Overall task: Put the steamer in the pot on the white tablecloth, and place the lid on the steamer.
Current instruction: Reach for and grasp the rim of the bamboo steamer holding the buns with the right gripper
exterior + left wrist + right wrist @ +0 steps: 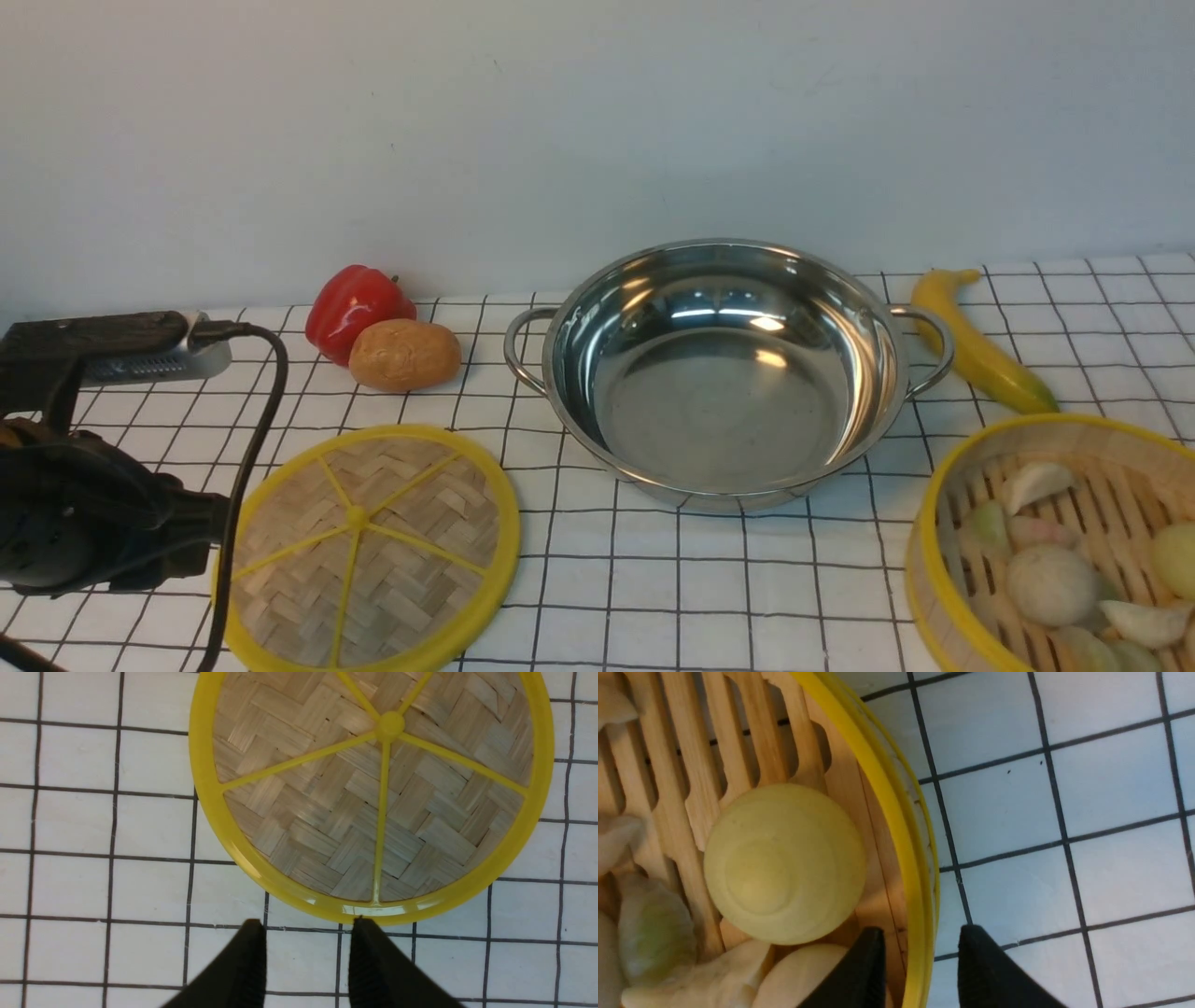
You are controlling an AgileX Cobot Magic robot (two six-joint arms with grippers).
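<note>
A plain pale wall (597,121) is seen behind a tabletop covered by the white tablecloth (709,597). The steamer (1060,422) is set at the near right of the cloth, well apart from the pot (728,392), which stands empty at the centre. The basket is judged to be light and stiff, yet its thin bamboo wall could be cracked by hard pinching, and the loose bun (784,863) and dumplings inside would be shifted by any tilt, so level carrying is called for. The rim is judged the natural hold. The right gripper (920,927) is held spread apart, with one finger inside the yellow rim (906,849) and the other outside it; nothing is clamped yet.

The lid (369,546) is laid flat at the near left. It is judged very light and rigid, best taken by its thick edge. The left gripper (307,920) is parked just beside that edge, unclenched and empty.

Farther back, a red pepper (355,303) and a potato (404,355) are placed left of the pot, and a yellow banana-shaped item (980,345) to its right.
</note>
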